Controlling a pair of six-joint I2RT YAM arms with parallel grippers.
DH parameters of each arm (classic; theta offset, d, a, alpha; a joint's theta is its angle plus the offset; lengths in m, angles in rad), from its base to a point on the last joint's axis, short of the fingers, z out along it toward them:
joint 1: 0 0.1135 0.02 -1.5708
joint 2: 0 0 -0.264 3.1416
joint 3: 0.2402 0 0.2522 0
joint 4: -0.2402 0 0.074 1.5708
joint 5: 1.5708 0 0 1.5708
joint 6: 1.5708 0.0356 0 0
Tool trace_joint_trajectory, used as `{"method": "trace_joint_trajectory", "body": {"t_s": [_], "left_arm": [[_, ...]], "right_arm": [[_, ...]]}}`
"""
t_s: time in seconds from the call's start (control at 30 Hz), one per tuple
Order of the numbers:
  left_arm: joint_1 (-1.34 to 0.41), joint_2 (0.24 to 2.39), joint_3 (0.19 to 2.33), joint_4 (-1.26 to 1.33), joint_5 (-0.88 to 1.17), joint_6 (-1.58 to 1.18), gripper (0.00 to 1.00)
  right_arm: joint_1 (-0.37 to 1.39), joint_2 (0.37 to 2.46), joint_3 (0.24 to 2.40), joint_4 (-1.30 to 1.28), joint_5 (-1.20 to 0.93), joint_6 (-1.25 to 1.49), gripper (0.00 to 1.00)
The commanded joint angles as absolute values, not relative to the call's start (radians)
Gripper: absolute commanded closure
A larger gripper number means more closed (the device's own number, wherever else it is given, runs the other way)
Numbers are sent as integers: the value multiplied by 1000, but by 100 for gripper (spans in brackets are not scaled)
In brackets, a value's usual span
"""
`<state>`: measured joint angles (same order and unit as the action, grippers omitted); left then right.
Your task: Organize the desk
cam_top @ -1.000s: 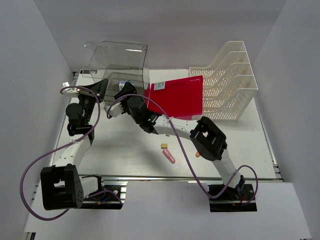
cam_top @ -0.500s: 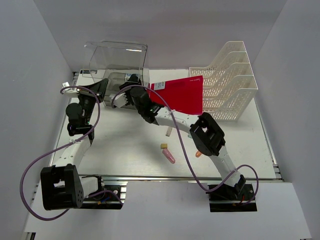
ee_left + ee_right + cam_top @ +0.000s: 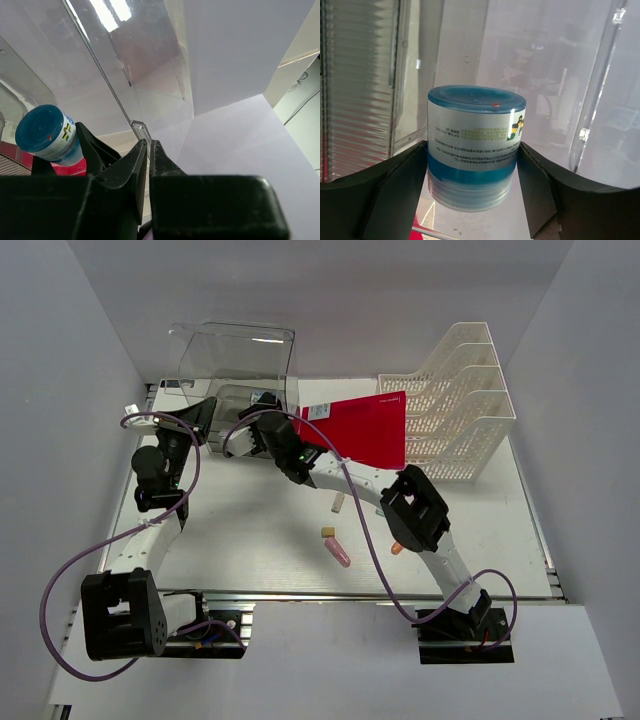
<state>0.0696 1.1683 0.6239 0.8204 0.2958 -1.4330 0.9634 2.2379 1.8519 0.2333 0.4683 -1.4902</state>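
From above, the large flat white desk [image 3: 230,540] lies under both arms. At its far left the right gripper [image 3: 262,412] sits at the mouth of the clear plastic drawer box [image 3: 235,355], with the left gripper [image 3: 205,412] just beside it. In the left wrist view, the fingers [image 3: 125,170] are pressed together, apparently pinching the box's thin edge. In the right wrist view, the jaws clamp an upright blue-lidded round jar [image 3: 475,140], with the box straight ahead.

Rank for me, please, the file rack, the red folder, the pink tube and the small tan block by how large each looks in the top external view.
1. white file rack
2. red folder
3. pink tube
4. tan block, clearly shorter than the tube
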Motion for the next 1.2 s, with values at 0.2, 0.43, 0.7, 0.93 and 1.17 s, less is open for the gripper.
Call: {"method": "trace_joint_trajectory", "body": {"t_s": [0.2,0.43,0.7,0.93,1.17], "left_arm": [[66,1124,666,850,298,-1436,96],[66,1123,666,850,299,-1436,97],[66,1126,667,850,299,-1436,97],[66,1126,667,850,298,-1437,96],[66,1123,657,848,295,-1437,97]], "right_arm": [[968,2184,1865,259,459,-1463,14],[965,2163,1847,230,440,-1437,11],[974,2056,1793,94,306,-1333,42],[1006,1931,1605,153,210,-1364,72],[1048,1821,1451,57,132,-1384,100]]}}
